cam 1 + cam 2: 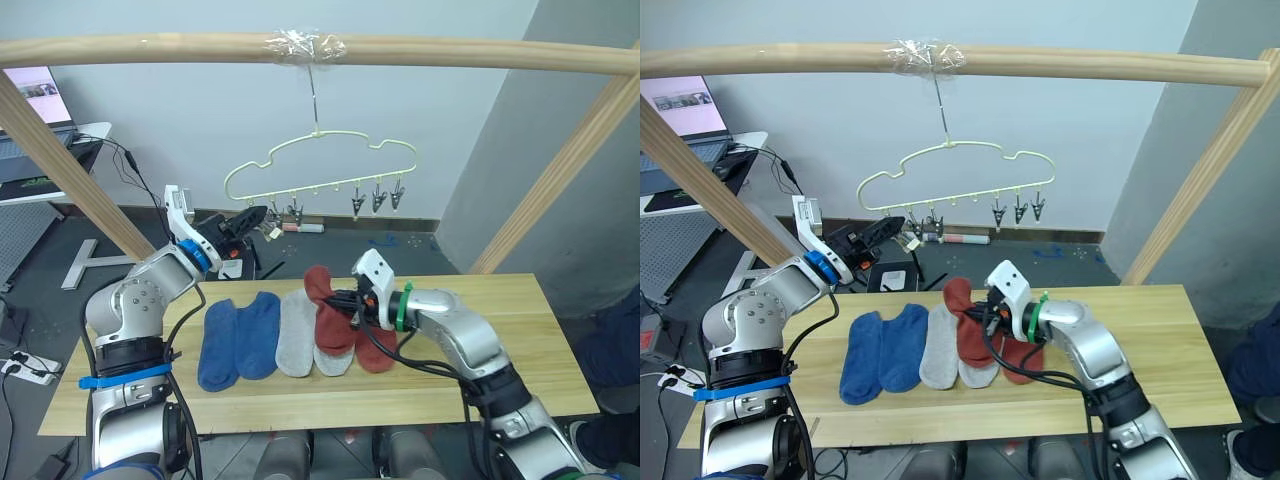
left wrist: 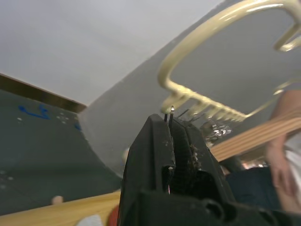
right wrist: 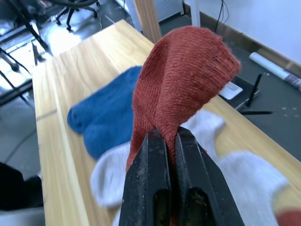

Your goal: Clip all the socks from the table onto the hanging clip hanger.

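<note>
Evenly and brightly lit, daylight-white, with only soft faint shadows under the socks (image 1: pixel 290 335) on the table (image 1: pixel 500 350). Small glare on the clear tape (image 1: pixel 300 44) wrapped around the wooden pole (image 1: pixel 480 55) above the clip hanger (image 1: pixel 320 165). Blurred in the left wrist view: black fingers (image 2: pixel 160 160) near the lens, hanger wire smeared, a person's hand (image 2: pixel 280 165) beside it soft. Sharp on the rust red sock (image 3: pixel 181 89) in the right wrist view, blue and grey socks behind it out of focus.
</note>
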Controlling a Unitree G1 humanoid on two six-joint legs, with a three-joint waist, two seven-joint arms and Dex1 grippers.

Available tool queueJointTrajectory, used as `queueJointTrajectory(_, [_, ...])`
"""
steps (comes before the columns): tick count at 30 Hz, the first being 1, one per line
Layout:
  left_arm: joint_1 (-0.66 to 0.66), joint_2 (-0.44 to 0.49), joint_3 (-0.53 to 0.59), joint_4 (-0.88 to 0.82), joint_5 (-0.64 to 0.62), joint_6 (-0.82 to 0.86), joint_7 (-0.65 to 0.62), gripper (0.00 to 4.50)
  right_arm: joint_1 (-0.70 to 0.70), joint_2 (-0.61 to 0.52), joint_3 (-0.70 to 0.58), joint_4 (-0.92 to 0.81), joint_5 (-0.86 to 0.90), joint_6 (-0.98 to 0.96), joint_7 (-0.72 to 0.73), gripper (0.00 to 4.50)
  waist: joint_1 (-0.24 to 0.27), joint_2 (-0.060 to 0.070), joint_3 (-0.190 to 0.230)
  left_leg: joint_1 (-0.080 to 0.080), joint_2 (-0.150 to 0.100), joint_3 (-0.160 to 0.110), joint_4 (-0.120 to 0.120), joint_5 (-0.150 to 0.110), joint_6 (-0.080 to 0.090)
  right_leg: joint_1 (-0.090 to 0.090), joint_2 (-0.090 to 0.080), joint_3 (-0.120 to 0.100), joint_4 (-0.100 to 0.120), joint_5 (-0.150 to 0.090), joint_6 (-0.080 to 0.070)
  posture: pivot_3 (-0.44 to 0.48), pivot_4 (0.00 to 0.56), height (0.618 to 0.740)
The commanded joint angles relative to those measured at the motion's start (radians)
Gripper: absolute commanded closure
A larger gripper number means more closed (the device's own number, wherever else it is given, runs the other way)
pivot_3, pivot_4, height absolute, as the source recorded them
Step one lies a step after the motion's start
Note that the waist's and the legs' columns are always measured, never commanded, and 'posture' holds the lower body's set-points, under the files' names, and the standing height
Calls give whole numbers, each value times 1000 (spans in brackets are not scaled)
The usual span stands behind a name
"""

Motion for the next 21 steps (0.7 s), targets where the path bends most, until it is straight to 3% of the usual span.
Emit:
queueJointTrajectory(1, [-10, 4, 23, -78, -67, 39, 9, 4500, -83, 51, -20, 50, 33, -19, -8, 4471, 5, 0, 0, -3, 0, 0, 0, 1, -2, -4, 0, 0, 1, 3, -4, 120, 169, 740])
queueJointTrajectory(9, [25, -7, 25, -130, -93, 53, 35, 4500, -220, 130, -87, 121, 98, 14, -14, 4471, 9, 0, 0, -6, 0, -1, 0, 2, -3, -5, 0, -1, 0, 3, -5, 137, 170, 740])
queueJointTrajectory(21, [51, -10, 11, -165, -91, 31, 29, 4500, -264, 168, -86, 108, 145, 54, -28, 4471, 9, 0, 0, -6, -1, -1, 0, 1, -3, -5, 0, -2, 1, 3, -5, 143, 171, 740])
